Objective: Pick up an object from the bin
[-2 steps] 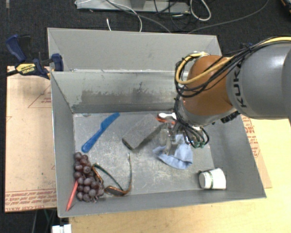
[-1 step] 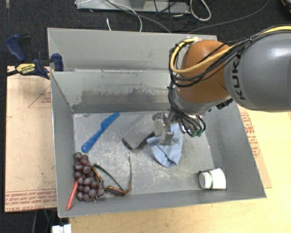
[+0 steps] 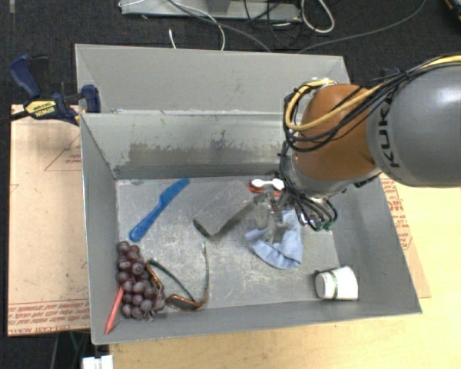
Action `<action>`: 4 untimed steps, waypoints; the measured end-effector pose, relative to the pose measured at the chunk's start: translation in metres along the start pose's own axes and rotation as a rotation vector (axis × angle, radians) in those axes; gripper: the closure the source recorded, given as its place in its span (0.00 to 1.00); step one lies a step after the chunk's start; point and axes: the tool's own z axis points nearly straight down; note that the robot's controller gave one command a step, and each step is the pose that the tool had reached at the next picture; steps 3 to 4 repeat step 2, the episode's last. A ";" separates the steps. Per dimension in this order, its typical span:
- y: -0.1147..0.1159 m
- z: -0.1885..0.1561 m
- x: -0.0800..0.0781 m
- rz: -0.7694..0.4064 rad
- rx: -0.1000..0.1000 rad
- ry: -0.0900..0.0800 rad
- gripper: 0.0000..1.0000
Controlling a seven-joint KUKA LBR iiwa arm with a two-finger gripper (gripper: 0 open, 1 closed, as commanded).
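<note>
Nearest me, lower right, a white cup [image 3: 336, 284] lies tipped where the bin [image 3: 100, 177] floor meets its slope. Further in, right of centre, my gripper [image 3: 273, 220] is down on the crumpled blue cloth [image 3: 283, 250], probably my pick. I cannot tell whether it is apart or clamped.

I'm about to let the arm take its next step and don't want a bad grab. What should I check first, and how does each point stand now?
1. Gripper is above a thing: ok. It is over the light blue cloth in the right half of the bin.
2. Cloth is gripped: cannot tell.
3. Grey block is clear of the cloth: cannot tell. It lies close on the cloth's left.
4. White container is out of the way: ok. It lies on its side, apart from the cloth, near the front right corner.
5. Blue comb and grape bunch are out of the way: ok. Both lie far to the left.
</note>
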 end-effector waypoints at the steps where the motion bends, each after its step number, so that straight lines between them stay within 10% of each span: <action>1: 0.007 -0.048 0.001 0.281 -0.002 0.000 1.00; 4: -0.004 -0.063 0.022 0.190 0.000 0.006 1.00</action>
